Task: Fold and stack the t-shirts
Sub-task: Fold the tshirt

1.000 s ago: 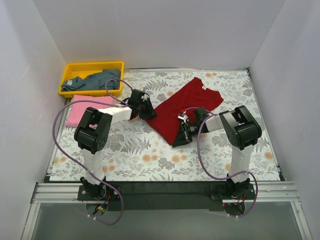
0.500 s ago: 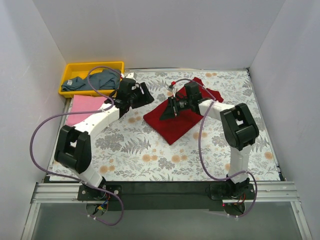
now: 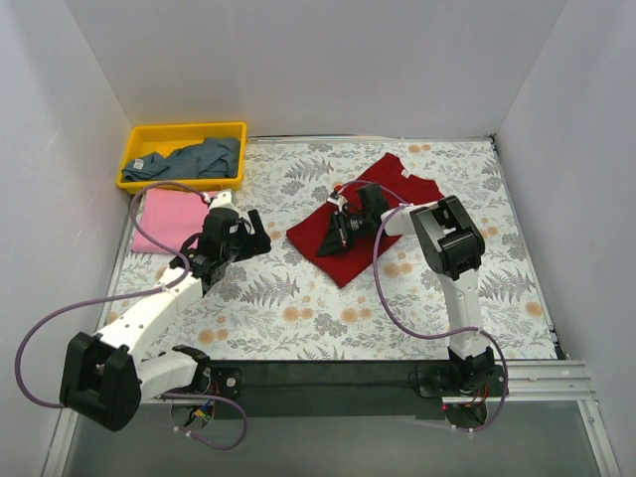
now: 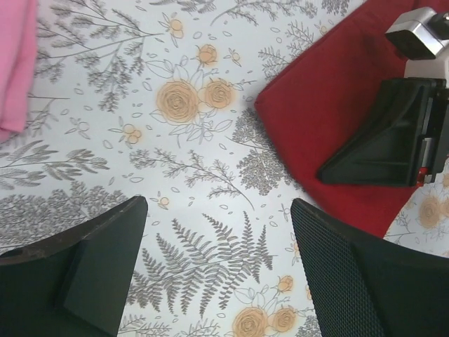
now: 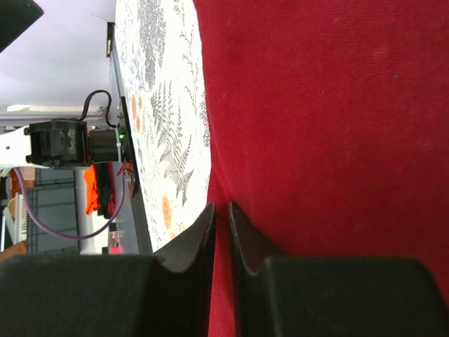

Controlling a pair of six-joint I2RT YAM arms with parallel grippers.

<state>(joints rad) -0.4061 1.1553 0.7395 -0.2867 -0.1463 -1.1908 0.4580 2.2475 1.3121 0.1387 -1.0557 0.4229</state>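
Note:
The dark red t-shirt (image 3: pixel 383 204) lies folded over on the flowered table, right of the middle. My right gripper (image 3: pixel 338 231) rests low on its left part. In the right wrist view the right gripper (image 5: pixel 221 207) is shut, with a thin strip of the red cloth (image 5: pixel 337 105) between its tips. My left gripper (image 3: pixel 255 238) hovers open over bare table left of the shirt, nothing between its fingers (image 4: pixel 105 246). The red t-shirt (image 4: pixel 316 105) is apart from it. A pink t-shirt (image 3: pixel 164 214) lies flat at the far left. A blue-grey t-shirt (image 3: pixel 194 159) lies crumpled in the bin.
The yellow plastic bin (image 3: pixel 179 131) stands at the back left corner. White walls close in the table on three sides. A purple cable (image 3: pixel 393 298) trails from each arm. The flowered tablecloth (image 3: pixel 298 308) stretches between the shirts and the arm bases.
The red shirt lies much as it did before. My left gripper has let go, opened and drawn back to the left. My right gripper has moved across the shirt.

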